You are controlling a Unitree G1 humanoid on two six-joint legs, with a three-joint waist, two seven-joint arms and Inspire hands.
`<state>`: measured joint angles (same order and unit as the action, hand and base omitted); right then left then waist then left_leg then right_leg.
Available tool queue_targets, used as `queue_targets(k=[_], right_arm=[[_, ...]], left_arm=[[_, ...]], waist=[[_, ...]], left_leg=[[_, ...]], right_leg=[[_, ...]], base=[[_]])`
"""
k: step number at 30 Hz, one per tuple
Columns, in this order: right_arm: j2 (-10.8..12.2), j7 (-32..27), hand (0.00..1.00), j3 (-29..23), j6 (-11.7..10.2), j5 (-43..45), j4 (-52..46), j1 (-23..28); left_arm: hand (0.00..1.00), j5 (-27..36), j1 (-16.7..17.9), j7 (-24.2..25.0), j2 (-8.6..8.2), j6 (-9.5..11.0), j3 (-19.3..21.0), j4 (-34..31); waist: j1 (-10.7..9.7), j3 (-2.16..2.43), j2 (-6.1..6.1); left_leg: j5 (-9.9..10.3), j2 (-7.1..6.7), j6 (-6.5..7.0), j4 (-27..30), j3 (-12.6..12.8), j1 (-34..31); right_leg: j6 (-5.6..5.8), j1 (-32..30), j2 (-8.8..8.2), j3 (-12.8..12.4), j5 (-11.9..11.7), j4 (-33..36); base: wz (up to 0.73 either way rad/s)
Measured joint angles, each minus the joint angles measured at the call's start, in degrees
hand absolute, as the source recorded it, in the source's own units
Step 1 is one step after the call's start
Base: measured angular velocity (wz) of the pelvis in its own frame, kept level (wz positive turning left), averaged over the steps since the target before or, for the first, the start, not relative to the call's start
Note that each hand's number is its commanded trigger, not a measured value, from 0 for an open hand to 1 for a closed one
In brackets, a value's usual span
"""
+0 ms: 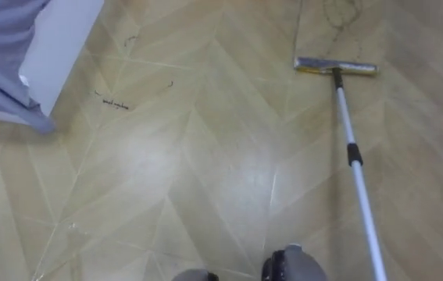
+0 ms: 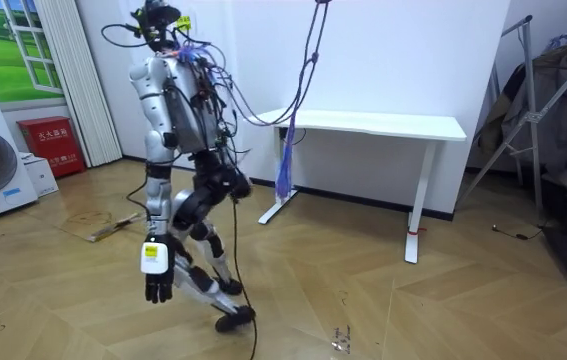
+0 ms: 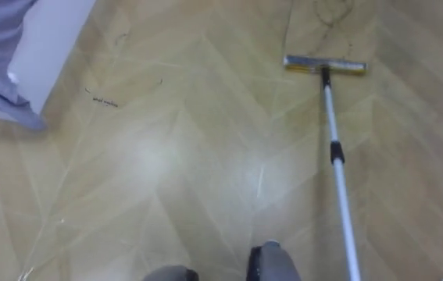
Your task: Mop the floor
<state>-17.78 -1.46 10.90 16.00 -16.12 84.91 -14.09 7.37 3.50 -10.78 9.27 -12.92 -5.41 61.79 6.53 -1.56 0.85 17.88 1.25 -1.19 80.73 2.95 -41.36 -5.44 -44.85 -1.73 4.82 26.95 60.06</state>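
On the floor (image 1: 205,156), far right: mop head (image 1: 336,66), lying flat; its pole (image 1: 354,154) runs back to the near right edge. Far left: white panel (image 1: 65,39), grey-blue cloth (image 1: 2,47). Room view: left robot hand (image 2: 158,282) hangs at the side, fingers slack and apart, empty.

From the robot's head we look steeply down, well above the floor (image 1: 205,164), standing at the handle end of the mop (image 1: 353,154), whose head lies ahead to the right. Our two eye views share almost all of this, the right one setting the mop slightly leftward. Our room view stands well back, taking in the robot whole.
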Motion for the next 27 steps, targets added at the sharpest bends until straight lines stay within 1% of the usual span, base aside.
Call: queue_targets(k=[1,2,3,4,5,6,7,8,9,10,11,12,13,14,15,16,17,18,19,20,21,22,23,24,25,26,27], right_arm=[[-0.40,0.36,1.00,1.46,-1.02,-1.75,-0.38,-2.21],[-0.51,0.90,1.00,1.52,-2.53,-3.30,-0.93,-4.02],[-0.55,1.18,1.00,1.50,-2.95,-3.95,-1.24,-4.65],[-0.57,1.99,1.00,1.49,-3.66,-5.07,-1.89,-5.00],[-0.55,2.82,1.00,1.52,-3.91,-6.44,-2.07,-4.84],[-0.61,3.22,1.00,1.56,-3.91,-6.82,-2.08,-4.45],[-0.61,3.67,1.00,1.60,-3.95,-7.38,-2.01,-2.25],[-0.88,4.08,1.00,1.59,-3.97,-7.68,-1.88,-0.50],[-1.59,4.21,1.00,1.59,-3.99,-7.87,-1.61,3.27],[-2.14,4.22,1.00,1.62,-3.99,-7.89,0.48,6.24],[-2.21,4.12,1.00,1.65,-4.00,-7.85,1.50,7.66],[-2.37,4.05,1.00,1.65,-4.02,-7.63,2.25,11.00],[-2.33,4.00,1.00,1.66,-4.02,-7.46,2.14,13.84],[-2.31,4.00,1.00,1.66,-4.02,-7.46,2.11,14.67],[-2.15,3.57,1.00,1.63,-4.02,-7.56,1.83,16.34],[-1.35,2.76,1.00,1.62,-4.02,-7.67,1.65,17.59],[-0.15,2.02,1.00,1.56,-3.90,-7.67,1.64,18.31],[0.37,1.80,1.00,1.56,-3.88,-7.67,1.64,18.49],[1.26,1.61,1.00,1.52,-3.67,-7.45,1.46,18.53],[1.56,1.60,1.00,1.33,-3.39,-7.04,1.11,18.51],[1.98,1.62,1.00,1.15,-2.69,-6.64,0.59,18.53],[2.04,1.60,1.00,0.89,-1.93,-6.44,0.09,18.53],[2.05,1.49,1.00,0.64,-1.68,-6.30,-0.03,18.68],[2.04,1.18,1.00,0.22,-1.08,-6.04,-0.35,17.79],[1.99,0.80,1.00,0.28,-0.67,-6.01,-0.02,16.01],[1.84,0.65,1.00,0.28,-0.27,-5.95,0.19,14.72],[1.56,0.47,1.00,0.40,0.39,-5.52,0.92,11.88]], left_arm=[[0.00,-0.03,-0.10,0.00,0.46,0.41,-0.01,-0.40],[0.00,-0.11,-0.08,0.00,0.70,0.65,0.30,-0.51],[0.00,-0.11,0.13,0.01,0.70,0.81,0.38,-0.42],[0.00,-0.10,0.63,0.16,0.62,0.91,0.35,-0.22],[0.00,-0.10,1.24,0.36,0.53,0.77,0.33,-0.21],[0.00,-0.13,1.80,0.56,0.40,0.75,0.36,-0.23],[0.00,-0.33,2.61,1.43,0.30,0.63,0.54,-0.01],[0.00,-0.48,2.80,1.84,0.09,0.52,0.66,0.11],[0.00,-0.95,2.81,2.72,-0.40,0.39,0.87,0.19],[0.00,-2.13,1.98,3.10,-0.93,0.47,0.97,0.08],[0.00,-2.65,1.68,3.11,-1.09,0.62,0.98,0.08],[0.00,-3.46,1.22,3.08,-1.27,1.00,1.08,-0.09],[0.00,-3.78,1.14,2.70,-1.36,1.94,1.36,-0.50],[0.00,-3.77,1.03,2.45,-1.40,2.37,1.36,-0.58],[0.00,-3.64,0.75,1.99,-1.69,3.20,1.21,-0.87],[0.00,-3.43,0.75,1.34,-1.94,3.42,1.07,-1.60],[0.00,-2.89,0.74,0.95,-1.95,3.42,0.93,-2.13],[0.00,-2.59,0.73,0.94,-1.95,3.43,0.67,-2.34],[0.00,-2.40,0.74,0.96,-1.94,3.43,0.66,-2.31],[0.00,-2.40,0.75,0.96,-1.93,3.43,0.68,-2.23],[0.00,-2.41,0.88,0.91,-1.99,3.02,0.67,-2.17],[0.00,-2.44,1.16,0.86,-2.03,2.38,0.75,-2.20],[0.00,-2.42,1.17,0.79,-2.07,1.77,0.76,-2.20],[0.00,-2.26,1.27,0.65,-1.93,0.79,0.76,-1.91],[0.00,-1.62,1.19,0.41,-1.44,0.26,0.75,-1.85],[0.00,-1.00,1.19,0.15,-1.18,0.15,0.71,-1.90],[0.00,-0.04,1.36,-0.24,-0.50,0.02,0.71,-2.01]], waist=[[0.32,-0.40,-0.94],[1.43,-0.61,-1.69],[2.20,-0.61,-1.88],[3.05,-0.64,-2.43],[3.22,-0.53,-2.40],[3.24,-0.44,-2.25],[2.88,-0.19,-2.26],[2.29,0.19,-1.95],[1.05,0.78,-1.31],[1.07,0.84,-1.17],[0.93,0.86,-1.04],[0.51,1.10,-0.37],[0.36,1.51,0.61],[0.12,1.54,0.97],[-0.89,1.30,2.37],[-1.79,1.35,3.22],[-2.00,1.29,3.35],[-2.31,1.17,3.36],[-2.93,0.98,3.35],[-3.15,0.77,3.11],[-3.21,0.72,3.03],[-3.26,0.65,2.88],[-3.30,0.56,2.72],[-2.99,0.67,2.82],[-2.44,0.55,2.57],[-2.22,0.38,2.31],[-1.38,0.09,1.24]], left_leg=[[0.39,0.14,0.52,0.78,0.15,-2.94],[1.58,0.08,1.60,-2.56,0.27,-5.61],[2.13,0.13,1.56,-5.76,0.36,-6.58],[2.45,-0.04,1.19,-14.66,0.25,-8.13],[1.97,-0.06,0.75,-24.50,0.28,-8.86],[0.22,0.10,1.52,-28.63,0.43,-9.04],[-3.73,0.00,3.49,-31.62,1.61,-9.13],[-4.14,-0.29,4.50,-31.82,2.10,-8.73],[-2.46,-1.75,7.31,-31.29,3.14,-7.10],[-0.40,-3.37,8.94,-31.03,4.00,-5.29],[0.53,-4.13,9.46,-31.00,4.35,-4.15],[2.33,-5.13,10.17,-31.02,4.46,-2.21],[3.74,-5.38,10.43,-31.24,4.39,-0.80],[4.12,-5.58,10.51,-31.52,4.28,-0.33],[4.66,-6.24,10.49,-32.15,2.82,0.83],[4.70,-6.61,10.47,-33.10,1.53,2.05],[4.90,-6.81,10.11,-35.00,1.05,4.01],[5.02,-6.89,9.92,-36.01,0.87,5.02],[5.67,-6.98,9.36,-37.70,0.74,6.84],[6.04,-6.97,9.17,-38.05,0.66,7.66],[7.23,-6.90,8.68,-38.25,0.50,8.96],[8.87,-6.69,8.08,-37.52,0.15,10.09],[9.77,-6.40,7.67,-36.78,-0.20,10.72],[11.40,-5.70,6.34,-34.86,-0.75,11.69],[12.18,-4.57,5.06,-29.71,-0.44,11.43],[11.70,-3.65,4.24,-25.22,-0.12,10.41],[9.27,-1.82,1.58,-16.81,0.48,7.82]], right_leg=[[0.42,1.22,0.09,-0.01,1.15,0.28],[0.14,2.93,0.09,-0.20,2.17,-0.11],[0.10,3.99,0.12,-0.13,2.59,-0.69],[0.54,6.46,0.17,0.01,3.43,-2.53],[1.23,9.29,0.13,0.16,4.31,-4.71],[1.64,10.83,0.06,0.33,4.82,-5.81],[2.89,14.13,-0.88,0.49,6.12,-7.62],[3.60,15.78,-1.41,0.66,6.84,-8.28],[4.26,17.17,-2.73,0.42,7.38,-6.93],[6.63,16.87,-4.50,-0.18,5.52,-2.99],[7.38,16.57,-5.39,-0.21,4.03,-0.65],[7.55,15.22,-6.29,-1.07,-0.69,4.54],[7.85,12.34,-5.94,-2.96,-4.76,9.08],[7.75,10.85,-5.97,-3.29,-5.13,10.68],[7.39,6.78,-6.06,-3.22,-5.01,12.90],[7.35,3.38,-5.65,-2.98,-5.03,12.19],[7.28,0.47,-5.05,-3.21,-5.07,9.20],[7.26,-0.53,-5.00,-2.98,-5.09,6.90],[7.05,-2.18,-4.90,-2.77,-5.24,0.83],[6.59,-2.61,-4.76,-2.83,-5.65,-2.63],[5.96,-3.00,-3.83,-3.06,-7.35,-10.29],[5.85,-2.49,-3.25,-3.05,-10.27,-14.80],[5.62,-1.92,-3.17,-2.75,-10.81,-14.48],[5.02,-0.73,-2.86,-1.70,-10.48,-13.07],[3.79,0.27,-2.15,-1.22,-9.12,-10.97],[2.88,0.71,-1.55,-1.07,-8.25,-9.45],[1.59,1.24,-1.00,-0.75,-5.62,-6.13]], base=[[0.07],[0.11],[0.00],[0.05],[0.09],[0.17],[0.28],[0.76],[0.86],[0.74],[0.30],[0.00],[-0.08],[-0.16],[-0.12],[-0.20],[-0.22],[-0.23],[-0.13],[-0.17],[-0.11],[0.00],[0.08],[0.04],[-0.05],[-0.21],[-0.19]])
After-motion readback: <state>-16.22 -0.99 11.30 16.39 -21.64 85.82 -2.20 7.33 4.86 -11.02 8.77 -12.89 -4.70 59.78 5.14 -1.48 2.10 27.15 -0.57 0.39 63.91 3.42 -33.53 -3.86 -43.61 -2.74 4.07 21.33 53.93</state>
